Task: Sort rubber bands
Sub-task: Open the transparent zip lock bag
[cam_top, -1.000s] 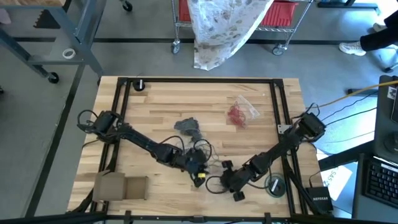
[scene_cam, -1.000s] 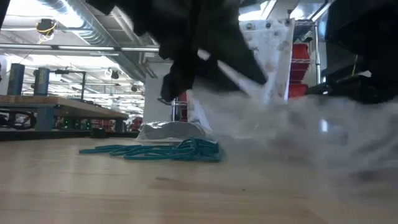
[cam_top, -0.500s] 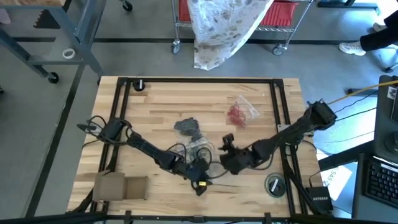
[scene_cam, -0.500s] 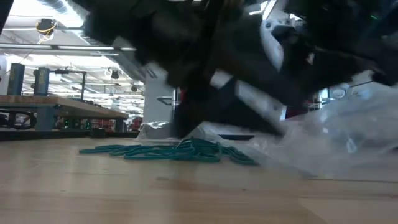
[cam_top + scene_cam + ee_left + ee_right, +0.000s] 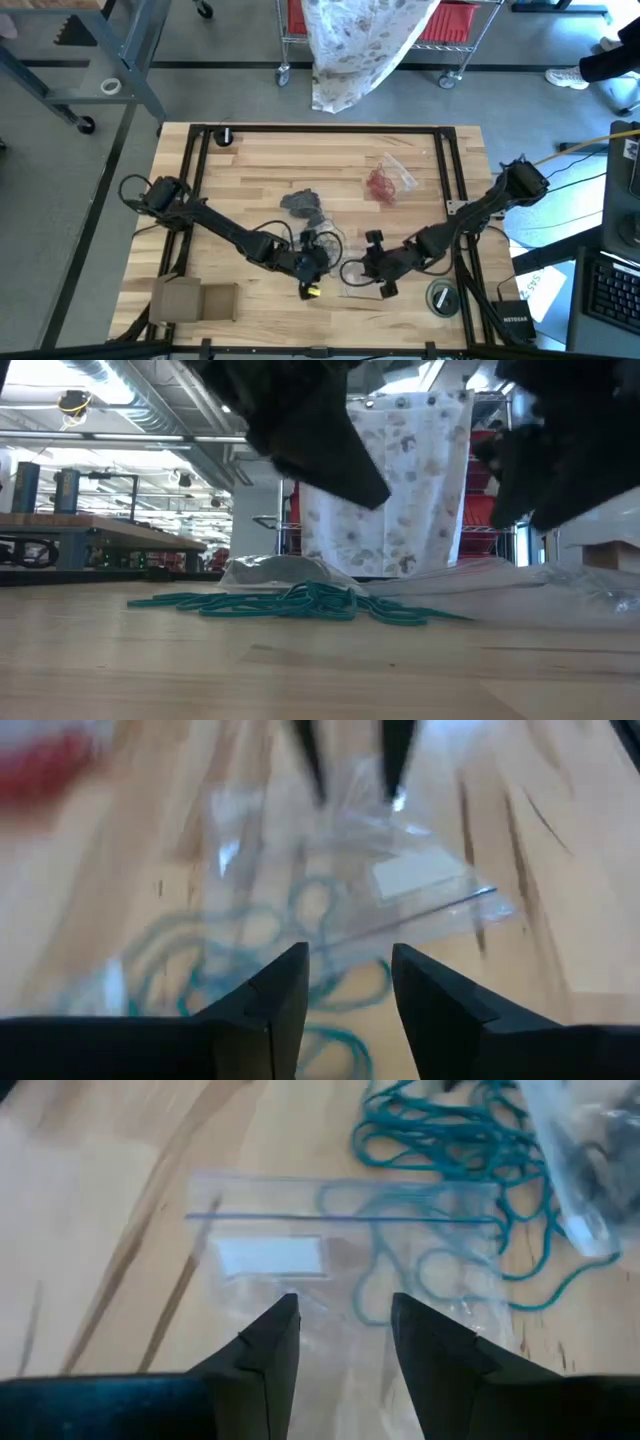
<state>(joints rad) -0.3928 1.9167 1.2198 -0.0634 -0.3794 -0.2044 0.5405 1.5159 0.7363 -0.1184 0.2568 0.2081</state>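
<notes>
Both arms reach toward the near middle of the wooden table. The left gripper hangs just left of a clear plastic bag lying flat on the wood, and its 2 fingers stand apart with nothing between them. The right gripper hangs just right of that bag, its 2 fingers likewise parted and empty.

The teal rubber bands lie in a loose tangle at the near middle of the table, partly under the bag's edge, between the 2 grippers. A bag of red bands sits at the far right of the table, and a bag of dark grey bands sits near the centre, just beyond the teal tangle.

A second ago the right gripper was nearer and lower; now it has risen and moved farther back over the table. In the low view the clear bag, which had been raised and crumpled, now lies flat, and both arms have lifted clear of the teal bands.
</notes>
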